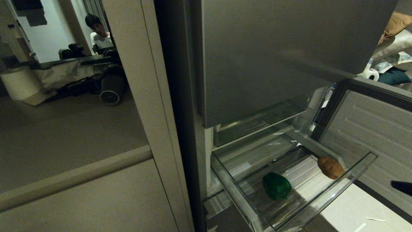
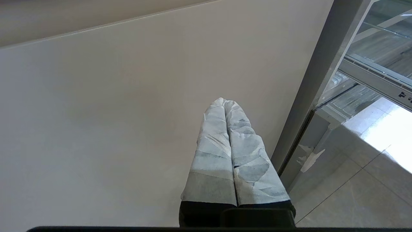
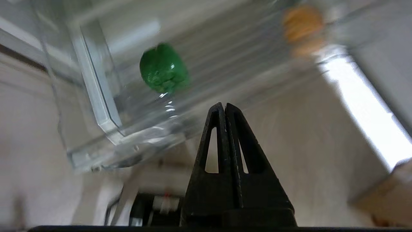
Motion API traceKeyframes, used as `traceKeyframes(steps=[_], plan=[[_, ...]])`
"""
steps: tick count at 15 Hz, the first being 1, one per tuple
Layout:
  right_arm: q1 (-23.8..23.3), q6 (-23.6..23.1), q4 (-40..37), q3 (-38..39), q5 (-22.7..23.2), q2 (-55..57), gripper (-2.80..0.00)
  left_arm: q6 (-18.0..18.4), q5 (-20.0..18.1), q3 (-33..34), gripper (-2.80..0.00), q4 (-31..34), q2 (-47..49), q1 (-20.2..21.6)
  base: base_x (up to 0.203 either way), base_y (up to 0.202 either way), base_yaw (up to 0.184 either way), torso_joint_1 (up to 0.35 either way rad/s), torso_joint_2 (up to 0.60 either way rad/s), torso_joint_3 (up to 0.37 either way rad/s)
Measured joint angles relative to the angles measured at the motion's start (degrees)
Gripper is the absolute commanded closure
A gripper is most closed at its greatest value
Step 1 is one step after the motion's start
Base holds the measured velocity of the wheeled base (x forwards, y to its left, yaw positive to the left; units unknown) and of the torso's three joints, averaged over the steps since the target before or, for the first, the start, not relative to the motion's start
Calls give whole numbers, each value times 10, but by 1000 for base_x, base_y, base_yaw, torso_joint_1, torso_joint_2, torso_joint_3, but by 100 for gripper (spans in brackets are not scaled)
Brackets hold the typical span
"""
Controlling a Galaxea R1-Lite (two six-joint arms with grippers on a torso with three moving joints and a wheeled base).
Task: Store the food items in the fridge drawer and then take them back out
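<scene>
Clear fridge drawer pulled out, 2 food items inside.
Right gripper clenched, empty, just outside the front lip; beyond its tips, glossy green pepper on the ribbed floor, dull tan-brown potato farther off at the corner. Left gripper clenched, parked beside the cabinet panel.

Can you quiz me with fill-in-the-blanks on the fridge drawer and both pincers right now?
1. The fridge drawer is pulled ____.
2. Beside the brown potato in the drawer lies a ____ pepper.
3. The right pincer is shut and holds ____.
4. The left pincer, parked by the cabinet panel, is ____.

Missing words: out; green; nothing; shut
</scene>
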State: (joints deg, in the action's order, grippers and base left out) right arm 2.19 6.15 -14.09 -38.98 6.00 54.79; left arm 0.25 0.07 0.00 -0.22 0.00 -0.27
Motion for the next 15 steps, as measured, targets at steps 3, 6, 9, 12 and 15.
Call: traceKeyframes(steps=[3,6,9,12,15], plan=[[30,-14,-5,-86,11,170,0,0,0,0,0,0,0,0,0,0,0,0,0,0],[74,-24,-7,-145,11,277,0,0,0,0,0,0,0,0,0,0,0,0,0,0],[125,-24,-3,-174,1,345,-280,0,0,0,0,0,0,0,0,0,0,0,0,0],[172,-24,0,-209,-47,400,-280,0,0,0,0,0,0,0,0,0,0,0,0,0],[201,-22,0,-240,-91,447,-280,0,0,0,0,0,0,0,0,0,0,0,0,0]])
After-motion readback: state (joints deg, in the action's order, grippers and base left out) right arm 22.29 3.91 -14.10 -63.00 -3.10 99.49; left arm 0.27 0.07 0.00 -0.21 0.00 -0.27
